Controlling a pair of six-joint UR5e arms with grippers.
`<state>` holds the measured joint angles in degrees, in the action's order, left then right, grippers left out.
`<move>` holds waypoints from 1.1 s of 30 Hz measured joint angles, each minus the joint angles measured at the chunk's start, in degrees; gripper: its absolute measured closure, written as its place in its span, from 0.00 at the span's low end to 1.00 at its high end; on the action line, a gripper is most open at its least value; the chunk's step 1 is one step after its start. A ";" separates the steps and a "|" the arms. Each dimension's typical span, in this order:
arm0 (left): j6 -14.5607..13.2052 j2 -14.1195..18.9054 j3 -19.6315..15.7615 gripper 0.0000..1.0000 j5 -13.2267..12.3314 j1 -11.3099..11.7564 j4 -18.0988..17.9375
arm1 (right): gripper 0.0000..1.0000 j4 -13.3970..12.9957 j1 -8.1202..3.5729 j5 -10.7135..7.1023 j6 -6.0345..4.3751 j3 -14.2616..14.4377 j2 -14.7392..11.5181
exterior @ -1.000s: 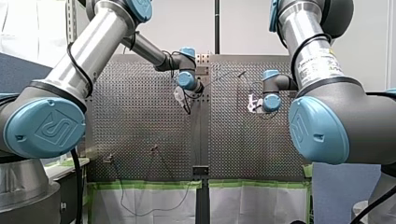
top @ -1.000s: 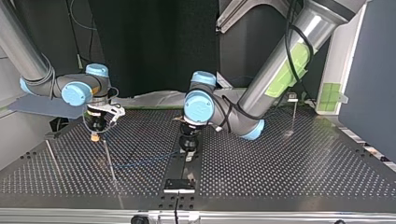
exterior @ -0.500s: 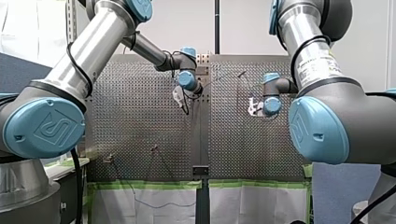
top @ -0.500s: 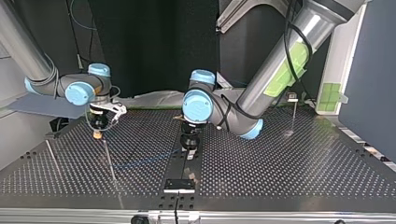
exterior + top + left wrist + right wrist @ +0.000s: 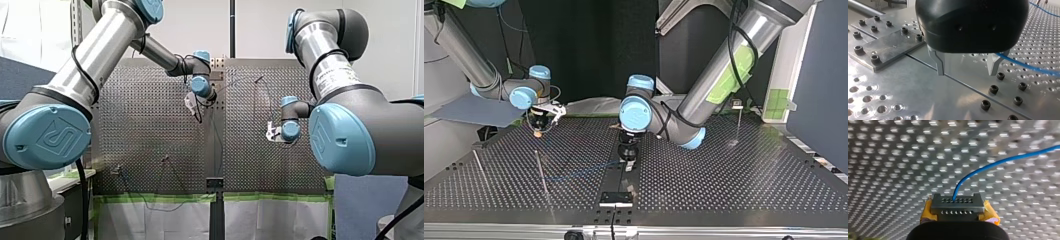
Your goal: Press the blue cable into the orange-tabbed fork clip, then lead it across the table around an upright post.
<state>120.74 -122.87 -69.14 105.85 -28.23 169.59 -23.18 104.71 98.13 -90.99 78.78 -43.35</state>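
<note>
Only close-up: cable (image 5: 988,166) in right hand (image 5: 957,206)

The table (image 5: 724,175) is bare silver-grey metal, patterned over most of it with an even grid of small round holes. The cable (image 5: 1003,160) is bright blue. My left gripper (image 5: 966,72) has a glossy black body and plain pale-metal fingers (image 5: 940,65). My right gripper (image 5: 957,206) shows grey metal tips, each with a row of small dark holes, flanked by yellow-orange pads (image 5: 989,211). My left arm (image 5: 95,55) and right arm (image 5: 330,65) have silver tubes, dark grey joints and light blue caps (image 5: 47,136). A lime-green patch (image 5: 736,70) marks my left arm. The bolts (image 5: 994,88) are black. Green tape (image 5: 155,198) edges the table above white sheets (image 5: 270,220).
</note>
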 joint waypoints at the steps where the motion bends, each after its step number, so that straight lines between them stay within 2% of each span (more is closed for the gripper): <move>1: -0.02 0.02 0.00 0.16 0.01 0.00 -0.01 | 1.00 -0.23 0.04 0.26 -0.14 0.07 0.59; 16: -0.60 -0.01 0.00 0.16 0.03 0.00 -0.08 | 1.00 -5.49 0.29 2.54 -1.77 0.56 7.93; 23: -1.10 0.00 0.01 0.16 1.16 0.01 0.09 | 1.00 -8.83 -0.13 2.65 -2.53 0.55 11.33; 33: -1.21 0.01 0.00 0.16 1.17 0.01 0.14 | 1.00 -13.88 -0.64 2.38 -3.50 0.49 16.39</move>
<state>119.53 -122.85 -69.15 107.02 -28.22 169.73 -37.06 104.07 100.51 -94.49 79.26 -26.96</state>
